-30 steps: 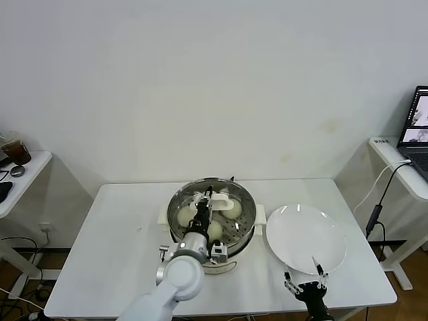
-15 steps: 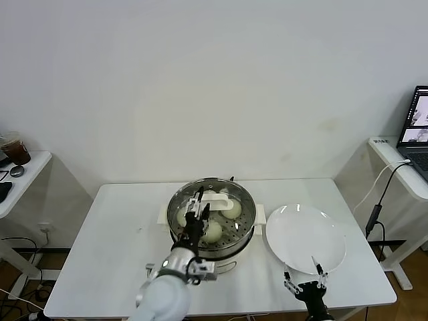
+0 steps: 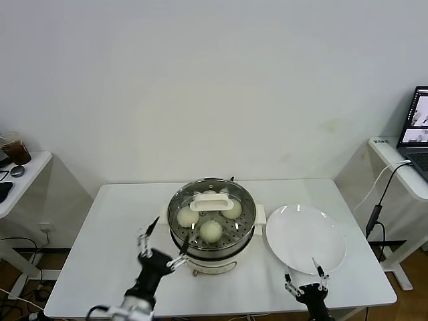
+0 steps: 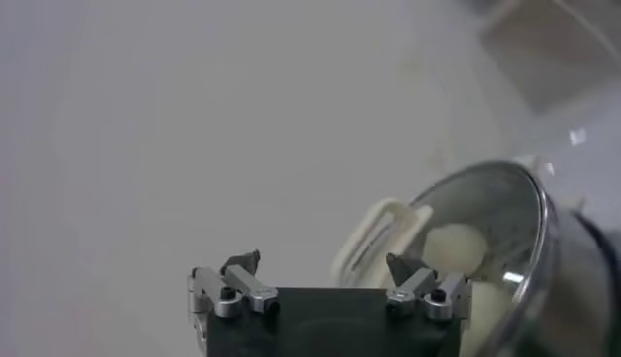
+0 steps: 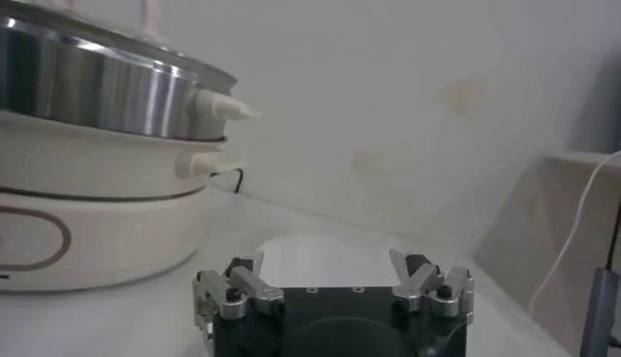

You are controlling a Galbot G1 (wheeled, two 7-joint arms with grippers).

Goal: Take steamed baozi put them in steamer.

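The steamer (image 3: 245, 237), a shiny steel pot on a cream base, stands mid-table under a glass lid with a white handle (image 3: 212, 201). Four steamed baozi (image 3: 211, 231) (image 3: 187, 216) (image 3: 232, 209) show through the lid on the perforated tray. My left gripper (image 3: 168, 235) hovers open and empty just front-left of the pot. In the left wrist view that gripper (image 4: 323, 264) points at the steamer's rim (image 4: 536, 233), with a baozi (image 4: 456, 247) and the lid handle (image 4: 378, 233) beyond. My right gripper (image 3: 302, 273) (image 5: 330, 267) waits open at the table's front edge.
An empty white plate (image 3: 305, 237) (image 5: 320, 254) lies right of the steamer, just beyond my right gripper. The right wrist view shows the steamer's steel wall (image 5: 107, 87) and base (image 5: 97, 233). Side desks stand far left and right; a cable (image 3: 378, 200) hangs at the right.
My left gripper has let go of the lid handle, opened wide and drawn back to the steamer's front-left. The lid stays on the pot. The right arm has not moved.
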